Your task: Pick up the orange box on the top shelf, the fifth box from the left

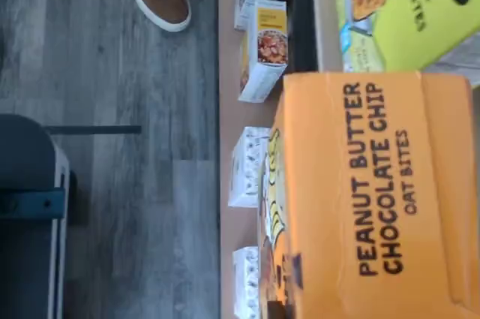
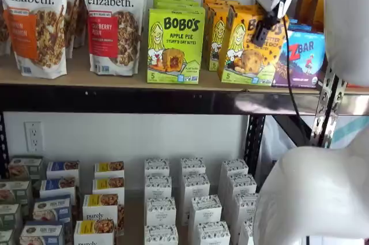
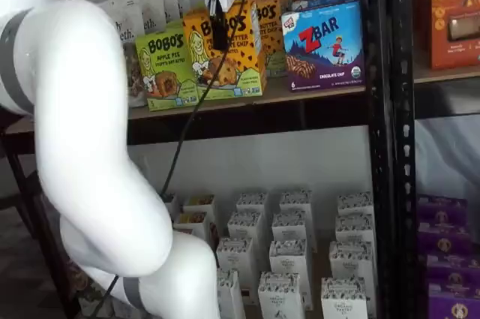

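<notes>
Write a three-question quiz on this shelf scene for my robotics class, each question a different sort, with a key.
1. True or false: the orange box stands between the lime-green Apple Pie box and the blue ZBar box.
2. Which flavour is printed on the orange box's top? A) Strawberry B) Peanut Butter Chocolate Chip C) Maple
3. Fill in: the claw hangs in front of the orange box on the ___ shelf.

Key: 1 true; 2 B; 3 top.
</notes>
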`<move>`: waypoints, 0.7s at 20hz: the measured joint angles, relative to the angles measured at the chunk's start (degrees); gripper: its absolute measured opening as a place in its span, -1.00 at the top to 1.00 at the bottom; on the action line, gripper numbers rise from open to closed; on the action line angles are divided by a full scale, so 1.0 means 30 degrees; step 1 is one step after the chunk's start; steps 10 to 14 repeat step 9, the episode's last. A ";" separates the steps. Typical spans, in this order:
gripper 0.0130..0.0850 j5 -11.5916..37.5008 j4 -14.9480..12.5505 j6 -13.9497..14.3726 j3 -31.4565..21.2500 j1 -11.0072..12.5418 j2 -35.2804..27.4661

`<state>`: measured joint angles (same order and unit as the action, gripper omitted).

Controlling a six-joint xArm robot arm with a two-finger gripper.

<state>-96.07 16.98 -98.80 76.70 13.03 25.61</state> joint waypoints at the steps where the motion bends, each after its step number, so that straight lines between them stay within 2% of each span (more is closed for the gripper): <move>1: 0.44 -0.0110 -0.0026 -0.0059 -0.0151 0.0077 0.0213; 9: 0.44 -0.1048 -0.0534 -0.0577 -0.2169 0.0583 0.2633; 14: 0.44 -0.1048 -0.0534 -0.0577 -0.2169 0.0583 0.2633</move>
